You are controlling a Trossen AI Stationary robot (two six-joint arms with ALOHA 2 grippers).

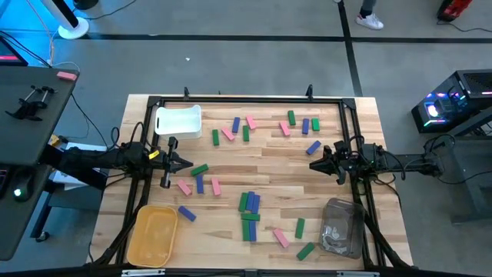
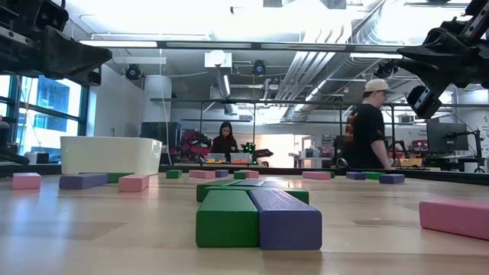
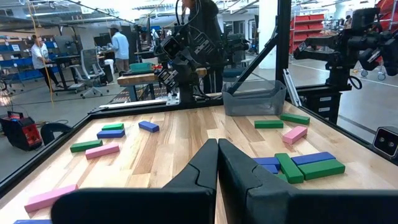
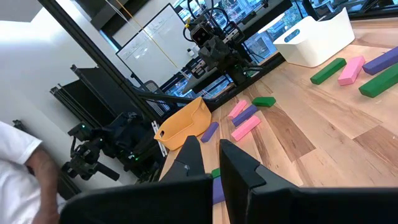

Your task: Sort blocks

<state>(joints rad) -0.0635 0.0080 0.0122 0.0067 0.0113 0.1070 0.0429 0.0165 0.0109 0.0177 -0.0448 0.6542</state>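
High view, sorting not yet begun: the blocks (image 1: 250,208) lie loose across the wooden table (image 1: 361,123) in green, pink and blue-purple, none in a bin. The left gripper (image 1: 187,162), at nine o'clock, and the right gripper (image 1: 313,165), at three o'clock, both hang above the boards with fingers closed and nothing held, tips turned inward toward the table's centre; this reads as a waiting pose. Three bins sit at the corners, presumably one per colour: a white bin (image 1: 178,121) at eleven o'clock, a yellow bin (image 1: 153,235) at seven o'clock and a clear bin (image 1: 343,225) at five o'clock. A green block (image 1: 199,170) lies just beside the left gripper's tip, with pink and blue-purple ones near it. Toward six o'clock several green and blue-purple blocks lie touching in a tight cluster, which would likely hinder a clean pinch on any single piece. People work in the room beyond the table, well apart from both arms.
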